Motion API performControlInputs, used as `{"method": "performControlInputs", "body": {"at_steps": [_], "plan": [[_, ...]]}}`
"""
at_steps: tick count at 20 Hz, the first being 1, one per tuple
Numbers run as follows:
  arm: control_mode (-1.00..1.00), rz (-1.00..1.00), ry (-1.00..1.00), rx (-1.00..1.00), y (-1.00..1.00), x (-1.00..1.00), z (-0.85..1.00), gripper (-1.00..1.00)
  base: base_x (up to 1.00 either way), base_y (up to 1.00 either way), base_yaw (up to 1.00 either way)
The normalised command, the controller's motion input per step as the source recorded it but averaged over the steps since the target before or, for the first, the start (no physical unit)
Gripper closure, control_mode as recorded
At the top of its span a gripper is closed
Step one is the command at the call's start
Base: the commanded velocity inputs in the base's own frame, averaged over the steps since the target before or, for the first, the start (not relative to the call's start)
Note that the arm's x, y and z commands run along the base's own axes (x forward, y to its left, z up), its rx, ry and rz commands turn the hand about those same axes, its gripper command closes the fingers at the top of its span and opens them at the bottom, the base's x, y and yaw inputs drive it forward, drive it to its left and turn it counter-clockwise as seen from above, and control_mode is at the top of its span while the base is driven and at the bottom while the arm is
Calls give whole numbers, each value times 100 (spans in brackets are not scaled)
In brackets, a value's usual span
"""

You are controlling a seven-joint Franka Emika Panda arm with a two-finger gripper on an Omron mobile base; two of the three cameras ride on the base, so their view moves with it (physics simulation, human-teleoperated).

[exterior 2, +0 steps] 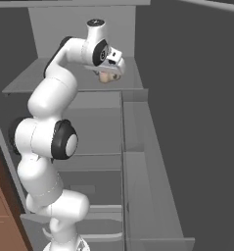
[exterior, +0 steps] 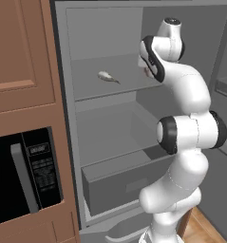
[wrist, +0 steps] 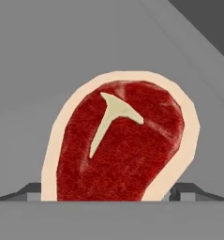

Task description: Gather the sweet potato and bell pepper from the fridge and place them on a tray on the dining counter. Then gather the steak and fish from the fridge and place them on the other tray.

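Observation:
A red steak (wrist: 120,145) with a pale fat rim and a white bone lies on the fridge's upper shelf (exterior: 91,88). My gripper (wrist: 106,196) is low over it and open, one fingertip (wrist: 26,192) on each side of the meat. From the right base view the hand (exterior 2: 111,61) hovers over the steak (exterior 2: 107,77) at the shelf's right end. A small silver fish (exterior: 108,77) lies further left on the same shelf. The sweet potato, bell pepper and trays are out of view.
The fridge stands open with a bare middle shelf (exterior: 115,142) and a closed grey drawer (exterior: 119,182) below. Its door (exterior 2: 152,162) with bins swings out on the right. Wooden cabinets (exterior: 20,57) and a black microwave (exterior: 24,175) flank the left.

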Motion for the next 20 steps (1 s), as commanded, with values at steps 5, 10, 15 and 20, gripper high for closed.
{"method": "performControlInputs", "body": {"at_steps": [5,10,15,20], "plan": [[-100,0,4,-2,3,0,-37,100,0,0,0],[-100,0,0,-1,3,-35,-12,100,0,0,0],[-100,-5,-9,0,0,-98,0,100,0,0,0],[-100,-6,-5,0,0,-100,10,100,0,0,0]]}}
